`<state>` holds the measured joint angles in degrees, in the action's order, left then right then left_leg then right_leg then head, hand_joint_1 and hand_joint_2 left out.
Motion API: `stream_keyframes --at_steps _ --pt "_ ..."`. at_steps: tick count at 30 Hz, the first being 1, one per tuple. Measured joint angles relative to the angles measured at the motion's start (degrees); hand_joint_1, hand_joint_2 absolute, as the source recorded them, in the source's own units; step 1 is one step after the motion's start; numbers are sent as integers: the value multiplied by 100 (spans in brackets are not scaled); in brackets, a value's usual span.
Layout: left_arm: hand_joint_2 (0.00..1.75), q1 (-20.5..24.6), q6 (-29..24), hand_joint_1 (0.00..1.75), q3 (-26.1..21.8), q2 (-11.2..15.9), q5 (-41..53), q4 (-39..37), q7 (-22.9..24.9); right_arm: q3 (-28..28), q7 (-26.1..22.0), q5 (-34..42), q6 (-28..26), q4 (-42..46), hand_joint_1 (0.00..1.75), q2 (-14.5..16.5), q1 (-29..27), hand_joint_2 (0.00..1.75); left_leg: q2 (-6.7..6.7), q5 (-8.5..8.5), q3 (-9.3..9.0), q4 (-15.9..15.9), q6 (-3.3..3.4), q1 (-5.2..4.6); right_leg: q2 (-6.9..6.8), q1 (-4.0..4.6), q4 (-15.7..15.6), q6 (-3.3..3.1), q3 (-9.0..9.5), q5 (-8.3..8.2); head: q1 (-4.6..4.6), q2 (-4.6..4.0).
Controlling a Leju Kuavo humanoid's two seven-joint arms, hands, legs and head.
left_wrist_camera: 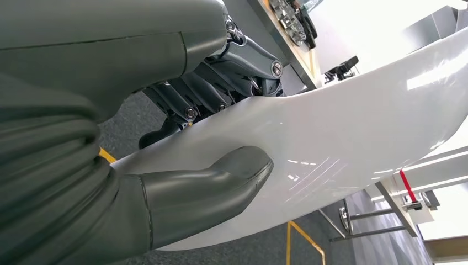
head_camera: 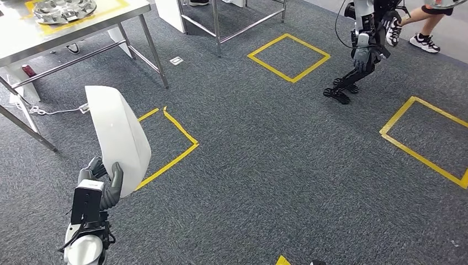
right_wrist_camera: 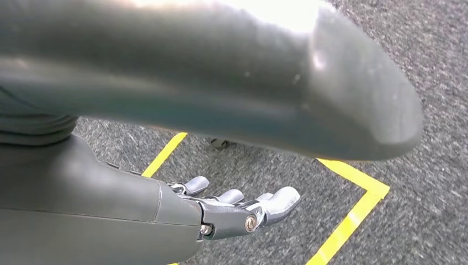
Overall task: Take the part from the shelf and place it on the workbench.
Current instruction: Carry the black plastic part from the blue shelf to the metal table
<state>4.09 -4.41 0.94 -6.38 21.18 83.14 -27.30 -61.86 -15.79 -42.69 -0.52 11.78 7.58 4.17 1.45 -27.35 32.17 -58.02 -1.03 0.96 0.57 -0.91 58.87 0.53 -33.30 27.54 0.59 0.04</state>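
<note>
- Part (head_camera: 117, 135) is being pinched at its lower edge by left hand (head_camera: 105, 182).
- Right hand (right_wrist_camera: 232, 207) is being kept open, empty.
- Bench (head_camera: 16, 41) at 11 o'clock.
- Risk: glossy part slipping from the thumb-finger pinch while being carried.

We saw the white part (head_camera: 117, 138) hiding some of the left hand's fingers behind its lower edge, and in the left wrist view its far end ran off the picture. The surface (head_camera: 22, 33) and the metal tray (head_camera: 63, 8) on it were cut by the top edge. The other robot (head_camera: 367, 44) and a person's legs (head_camera: 427, 25) were cropped there too. The right hand's thumb (right_wrist_camera: 248, 77) was blurred.
</note>
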Motion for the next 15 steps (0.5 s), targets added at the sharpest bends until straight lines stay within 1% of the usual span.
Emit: stream_keyframes --at_steps 2,3,4,5,7,8,9,10,12,13,14,15 --pt "175 0 17 175 3 5 -11 -13 -9 -1 0 -2 4 0 0 1 -1 0 1 -8 15 -21 -15 -1 -3 -10 -2 2 -8 -9 -1 0" --pt "175 1 26 175 3 8 -16 -15 -14 -2 2 -4 9 0 0 2 -1 0 0 -19 25 -33 -1 -5 -5 -18 -10 11 -7 -13 -1 0" --pt "175 4 32 175 4 10 -19 -15 -21 -2 7 -9 13 0 0 4 -1 0 -1 -29 37 -35 32 -13 -7 -27 -29 27 3 -25 -2 0" --pt "175 10 36 175 7 10 -20 -13 -25 -2 14 -15 17 -1 0 5 -3 0 -3 -35 39 2 63 -19 -10 -29 -9 49 9 -71 -3 0" --pt "175 31 42 175 22 0 -20 -5 -31 -2 31 -28 21 -2 0 6 -5 0 11 -46 -36 134 133 -5 -19 -28 63 105 14 -167 -1 0" --pt "175 48 44 175 31 -7 -20 -3 -31 -2 35 -32 24 -2 0 5 -3 0 19 -50 -97 194 160 11 -24 -27 160 123 -12 -168 5 0" --pt "175 66 45 175 40 -15 -21 -1 -31 -2 38 -34 29 -2 0 4 2 0 25 -56 -159 227 179 26 -28 -28 305 138 -83 -77 14 0" --pt "175 80 46 175 45 -22 -21 2 -31 -2 37 -35 35 -2 0 4 7 0 23 -60 -195 238 186 32 -30 -32 554 152 -220 79 24 0" --pt "175 94 44 175 48 -34 -20 -10 -33 -2 37 -38 47 -2 0 4 8 0 21 -94 -230 229 178 41 -29 -43 1218 212 -611 416 33 0" --pt "175 94 42 175 48 -39 -14 -21 -34 -2 38 -40 50 -2 0 4 3 0 24 -118 -256 221 159 52 -30 -57 1438 249 -768 480 33 0" --pt "175 93 36 175 48 -43 -9 -34 -36 -2 40 -44 52 -2 0 2 -3 0 28 -153 -292 206 131 73 -30 -76 1456 287 -825 422 33 0" --pt "175 94 30 175 48 -48 -3 -45 -38 -2 42 -48 52 -2 0 -1 -7 0 36 -199 -342 183 91 106 -31 -103 1251 325 -767 254 34 0"
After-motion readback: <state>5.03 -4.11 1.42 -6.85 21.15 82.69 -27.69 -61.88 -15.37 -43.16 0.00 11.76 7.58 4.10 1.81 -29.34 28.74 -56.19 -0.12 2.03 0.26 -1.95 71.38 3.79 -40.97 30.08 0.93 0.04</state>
